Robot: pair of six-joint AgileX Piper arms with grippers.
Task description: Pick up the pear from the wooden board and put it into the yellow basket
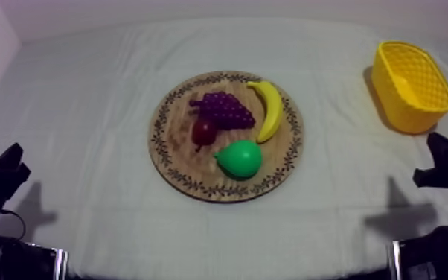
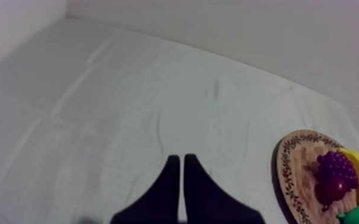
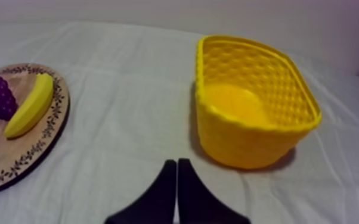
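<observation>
The green pear lies on the near side of the wooden board, well apart from the yellow basket at the right, so you should likely use the right jaws, which, like the left jaws, rest clenched on nothing.

The desk carries one board and one basket. There are four toy fruits in all: one banana, one pear, one bunch of grapes and one small red fruit.
</observation>
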